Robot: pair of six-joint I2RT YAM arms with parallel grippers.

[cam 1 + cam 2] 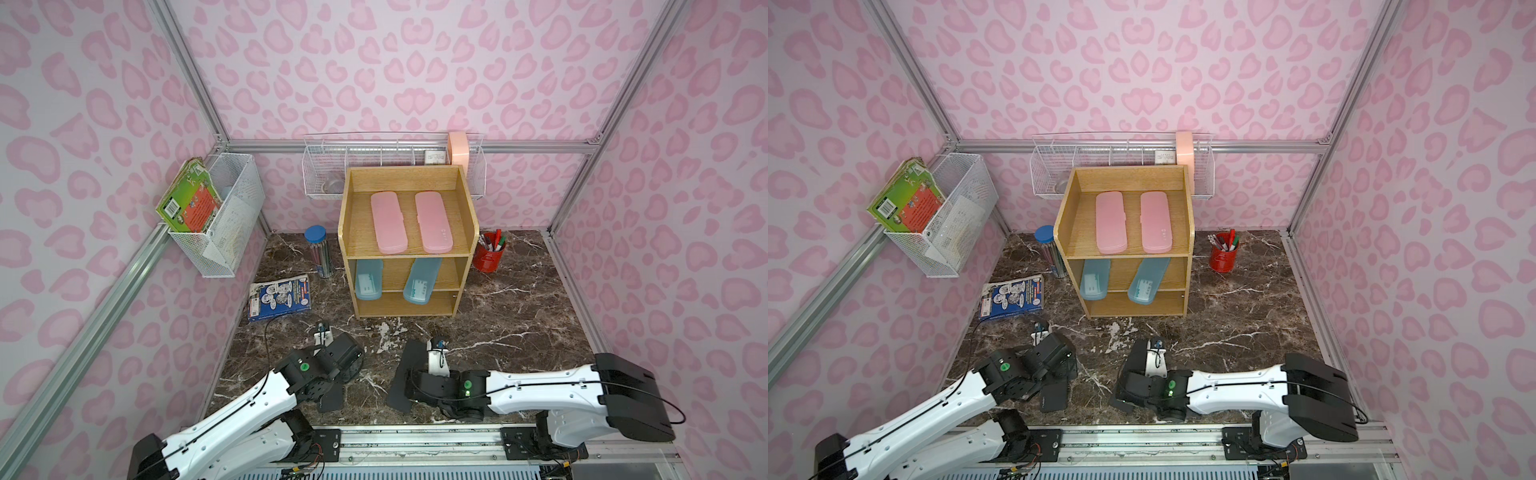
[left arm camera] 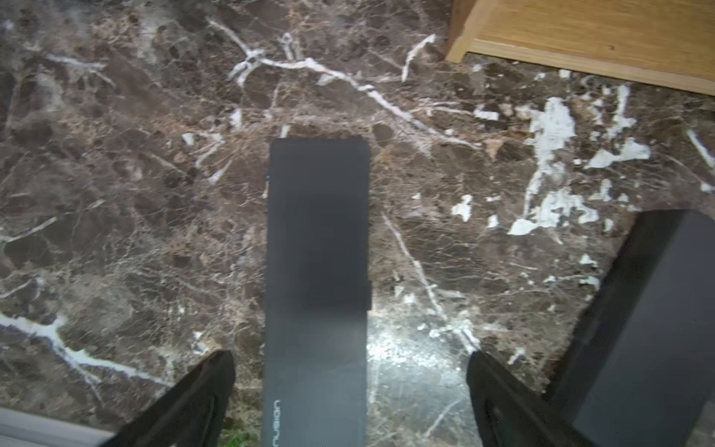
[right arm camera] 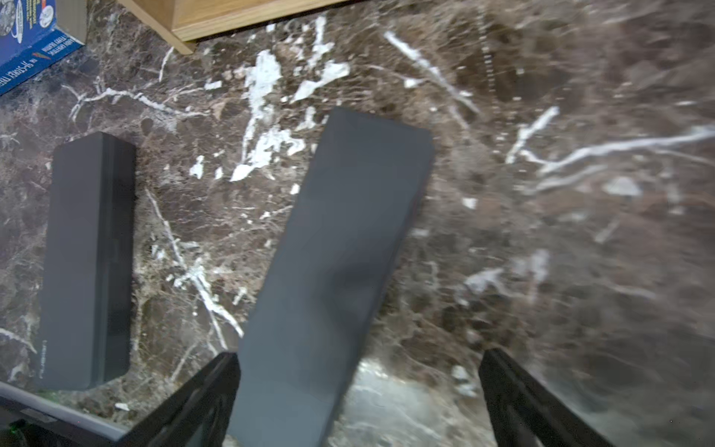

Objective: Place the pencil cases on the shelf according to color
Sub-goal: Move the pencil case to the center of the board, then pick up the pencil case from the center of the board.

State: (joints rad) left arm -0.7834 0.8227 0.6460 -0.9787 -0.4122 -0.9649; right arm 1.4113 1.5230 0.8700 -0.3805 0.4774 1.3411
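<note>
The left gripper (image 2: pixel 348 356) is wide open. A black pencil case (image 2: pixel 317 251) lies flat on the marble table (image 2: pixel 116 193) between its fingers. The right gripper (image 3: pixel 360 354) is wide open too, over the second black case (image 3: pixel 336 251), which lies right beside one finger. On the shelf (image 1: pixel 405 176), two pink cases (image 1: pixel 388 222) (image 1: pixel 432 222) lie on top. Two blue cases (image 1: pixel 368 278) (image 1: pixel 422 280) sit on the middle level.

Red pen cup (image 1: pixel 489 257), blue-lidded pencil tube (image 1: pixel 322 253), blue book (image 1: pixel 279 297) on marble tabletop (image 1: pixel 519 316); green book (image 1: pixel 189 199) in wire basket (image 1: pixel 239 195).
</note>
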